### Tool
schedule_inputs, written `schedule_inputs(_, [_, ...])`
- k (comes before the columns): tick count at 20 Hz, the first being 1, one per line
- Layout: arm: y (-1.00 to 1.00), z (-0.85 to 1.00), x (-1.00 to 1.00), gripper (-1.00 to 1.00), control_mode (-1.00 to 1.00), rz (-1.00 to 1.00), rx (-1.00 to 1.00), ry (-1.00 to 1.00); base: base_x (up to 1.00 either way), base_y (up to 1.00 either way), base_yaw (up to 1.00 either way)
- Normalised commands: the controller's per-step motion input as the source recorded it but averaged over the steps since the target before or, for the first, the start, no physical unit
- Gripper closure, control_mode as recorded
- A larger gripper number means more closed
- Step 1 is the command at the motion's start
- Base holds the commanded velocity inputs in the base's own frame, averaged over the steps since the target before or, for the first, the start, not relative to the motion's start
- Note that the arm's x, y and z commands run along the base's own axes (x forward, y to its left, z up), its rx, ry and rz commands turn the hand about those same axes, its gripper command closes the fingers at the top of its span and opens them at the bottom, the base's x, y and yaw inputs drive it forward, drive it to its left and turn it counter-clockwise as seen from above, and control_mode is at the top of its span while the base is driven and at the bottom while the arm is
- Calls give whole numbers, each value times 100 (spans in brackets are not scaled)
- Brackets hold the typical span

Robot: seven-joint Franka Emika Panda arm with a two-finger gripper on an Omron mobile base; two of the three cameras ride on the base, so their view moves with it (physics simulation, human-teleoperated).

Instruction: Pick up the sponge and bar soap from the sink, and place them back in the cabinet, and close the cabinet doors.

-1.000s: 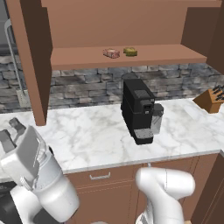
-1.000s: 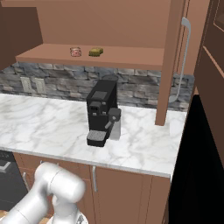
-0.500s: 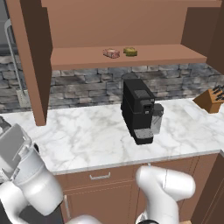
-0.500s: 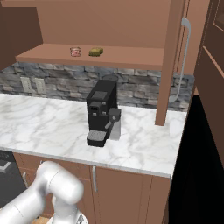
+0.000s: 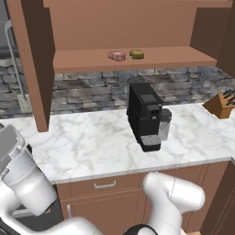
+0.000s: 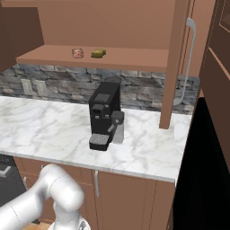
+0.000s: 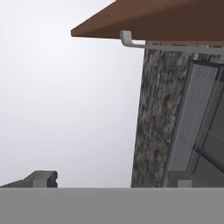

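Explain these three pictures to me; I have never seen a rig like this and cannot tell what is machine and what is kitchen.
This is a rendered kitchen with a white robot arm on a base that can drive. Two pictures come from cameras riding on that base, behind the arm to its left and right, so they show the same counter from two sides. The third comes from a camera on the hand and is tilted; its gripper is open and holds nothing.

On the marble counter stands a black coffee machine, with a knife block at the far right. Above is the open wooden cabinet. On its shelf lie the bar soap and the sponge, side by side. The cabinet doors stand open.
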Motion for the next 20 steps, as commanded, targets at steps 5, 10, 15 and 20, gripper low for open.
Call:
schedule_inputs(5, [15,-24,44,-100,-100,0,13,-15,0,0,0])
schedule_inputs(10, [20,-33,43,-100,-100,0,9,-14,0,0,0])
schedule_inputs(15, [6,-18,49,-100,-100,0,9,-17,0,0,0])
schedule_inputs(20, [12,-31,39,-100,-100,0,4,-18,0,0,0])
